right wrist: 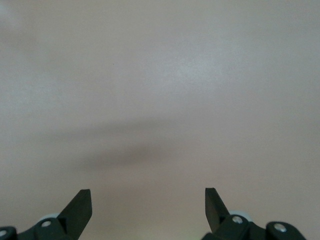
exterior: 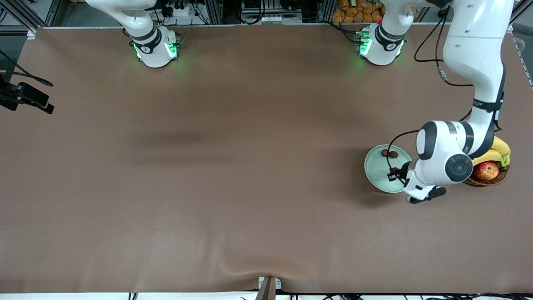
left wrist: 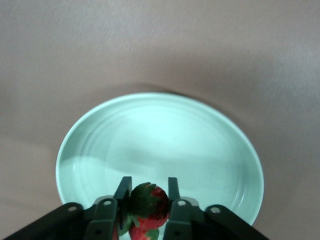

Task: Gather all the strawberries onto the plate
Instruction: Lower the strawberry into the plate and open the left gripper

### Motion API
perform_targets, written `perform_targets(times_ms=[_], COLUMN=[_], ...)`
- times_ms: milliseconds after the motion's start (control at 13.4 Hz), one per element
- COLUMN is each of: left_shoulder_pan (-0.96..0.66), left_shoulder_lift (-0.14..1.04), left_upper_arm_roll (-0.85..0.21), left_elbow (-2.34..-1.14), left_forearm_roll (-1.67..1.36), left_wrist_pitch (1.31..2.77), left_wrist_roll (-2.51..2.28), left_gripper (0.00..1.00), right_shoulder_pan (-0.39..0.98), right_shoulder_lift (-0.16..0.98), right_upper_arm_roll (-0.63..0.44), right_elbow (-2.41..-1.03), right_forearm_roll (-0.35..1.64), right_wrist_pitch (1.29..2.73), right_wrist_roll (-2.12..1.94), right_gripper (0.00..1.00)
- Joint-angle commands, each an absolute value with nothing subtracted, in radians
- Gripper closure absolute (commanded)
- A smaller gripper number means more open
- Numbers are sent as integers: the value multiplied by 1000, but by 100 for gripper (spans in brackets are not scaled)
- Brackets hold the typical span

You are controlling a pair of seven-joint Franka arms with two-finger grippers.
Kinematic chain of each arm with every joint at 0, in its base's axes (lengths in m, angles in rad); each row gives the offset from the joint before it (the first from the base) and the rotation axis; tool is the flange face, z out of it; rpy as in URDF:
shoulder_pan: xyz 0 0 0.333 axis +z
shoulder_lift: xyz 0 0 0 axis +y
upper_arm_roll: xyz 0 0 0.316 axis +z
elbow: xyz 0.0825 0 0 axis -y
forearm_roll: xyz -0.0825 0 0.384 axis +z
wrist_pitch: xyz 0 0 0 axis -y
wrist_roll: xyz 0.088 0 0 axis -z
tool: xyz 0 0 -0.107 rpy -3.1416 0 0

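The pale mint-green plate (exterior: 377, 175) lies near the left arm's end of the table, and its bare inside (left wrist: 160, 145) fills the left wrist view. My left gripper (left wrist: 146, 192) hangs over the plate's edge, opening around a strawberry (left wrist: 150, 201) with its green cap showing. A second strawberry (left wrist: 142, 231) shows just beneath it, partly hidden by the fingers. The front view shows two strawberries (exterior: 389, 153) at the plate's part farthest from the front camera. My right gripper (right wrist: 148, 197) is open over bare brown table and holds nothing. It is at the edge of the front view.
A brown wicker basket (exterior: 489, 180) with bananas (exterior: 497, 151) and a red-yellow apple (exterior: 486, 170) stands beside the plate, toward the left arm's end, partly covered by the left arm. My black right gripper (exterior: 25, 98) juts in at the right arm's end.
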State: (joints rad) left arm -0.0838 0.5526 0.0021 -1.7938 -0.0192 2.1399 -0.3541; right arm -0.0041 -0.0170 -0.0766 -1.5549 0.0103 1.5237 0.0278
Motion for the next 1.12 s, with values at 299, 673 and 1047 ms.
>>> perform_targets(times_ms=[299, 673, 1047], left_shoulder_pan=[-91, -80, -78], left_shoulder_lift=[353, 312, 172], left_upper_arm_roll=[0, 2, 9], left_elbow=[-1781, -1424, -1382], left_forearm_roll=[3, 5, 9], left_wrist_pitch=[1996, 1651, 1606], left_wrist_roll=[-364, -344, -221], left_gripper=[0, 0, 0], right_shoulder_pan=[0, 2, -9], right_shoulder_lift=[-6, -8, -6], right_upper_arm_roll=[-58, -58, -60], right_elbow=[-1531, -1529, -1531], right_forearm_roll=[3, 3, 8], right_wrist_pitch=[1514, 1511, 1513], right_wrist_roll=[15, 17, 17], right_gripper=[0, 0, 0])
